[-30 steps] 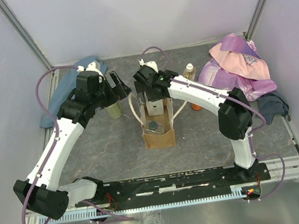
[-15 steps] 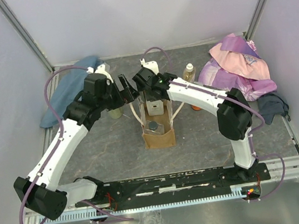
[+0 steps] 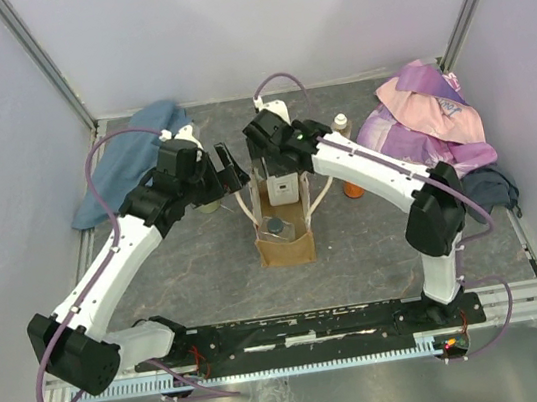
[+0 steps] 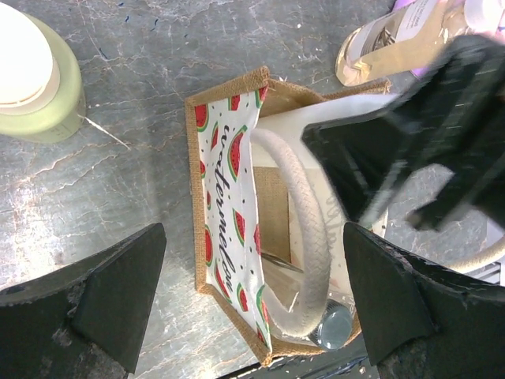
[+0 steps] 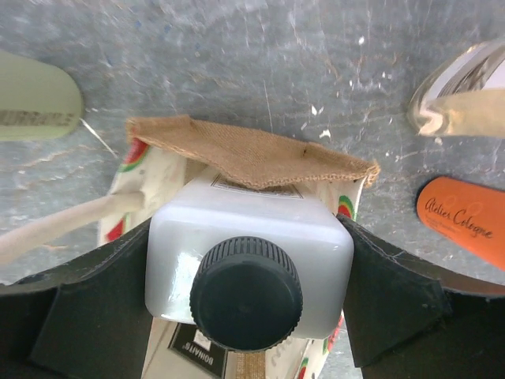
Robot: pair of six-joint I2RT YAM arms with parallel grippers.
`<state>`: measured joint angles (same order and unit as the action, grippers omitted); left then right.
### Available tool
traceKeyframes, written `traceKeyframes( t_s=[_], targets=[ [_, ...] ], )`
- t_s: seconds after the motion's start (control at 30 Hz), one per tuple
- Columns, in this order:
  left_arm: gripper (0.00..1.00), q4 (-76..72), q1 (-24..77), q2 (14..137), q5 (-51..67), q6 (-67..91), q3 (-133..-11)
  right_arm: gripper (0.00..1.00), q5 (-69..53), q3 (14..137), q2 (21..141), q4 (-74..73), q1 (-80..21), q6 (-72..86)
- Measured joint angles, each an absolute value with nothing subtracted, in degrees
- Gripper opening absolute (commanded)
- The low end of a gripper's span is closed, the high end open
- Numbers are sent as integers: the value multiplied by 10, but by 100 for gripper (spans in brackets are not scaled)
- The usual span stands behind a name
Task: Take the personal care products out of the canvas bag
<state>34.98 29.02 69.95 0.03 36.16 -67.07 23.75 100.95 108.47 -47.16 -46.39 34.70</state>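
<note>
The tan canvas bag (image 3: 285, 242) stands mid-table, its watermelon-print lining (image 4: 225, 197) and cream rope handle (image 4: 309, 237) showing. My right gripper (image 3: 279, 162) is shut on the white rectangular bottle (image 5: 248, 237) with dark cap (image 5: 246, 294), held upright in the bag's mouth above the bag's far rim (image 5: 252, 155). A small jar lid (image 4: 334, 324) (image 3: 274, 226) shows inside the bag. My left gripper (image 3: 233, 169) is open and empty over the bag's left side (image 4: 252, 308). Out of the bag stand a pale green cream-capped bottle (image 4: 35, 71), an orange bottle (image 3: 352, 189) and a clear cream-capped bottle (image 3: 340, 126).
A blue cloth (image 3: 126, 162) lies at the back left. A pink-purple cloth (image 3: 428, 116) lies at the back right, with a dark cloth (image 3: 492, 190) in front of it. Metal frame rails run along both sides of the table.
My left arm has moved slightly lower over the bag's left side. My right gripper has closed on the white bottle and has shifted slightly.
</note>
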Motion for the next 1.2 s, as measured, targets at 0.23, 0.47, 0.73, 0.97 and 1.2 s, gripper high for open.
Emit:
traceKeyframes(
  t_s=[0.23,0.47,0.73,0.97,1.2],
  targets=[
    [100,350,290,697,0,366,-662,40,235,1120,1060,-505,-464,310],
    [99,349,290,696,-1,376,-656,34,243,1218,1056,-518,-457,261],
    [87,342,305,702,-2,377,-655,35,243,1299,1071,-509,-401,230],
    [42,339,317,747,-11,377,-655,32,218,1304,1128,-489,-347,222],
    [14,343,335,759,-16,377,-656,32,190,1276,1199,-452,-314,219]
  ],
)
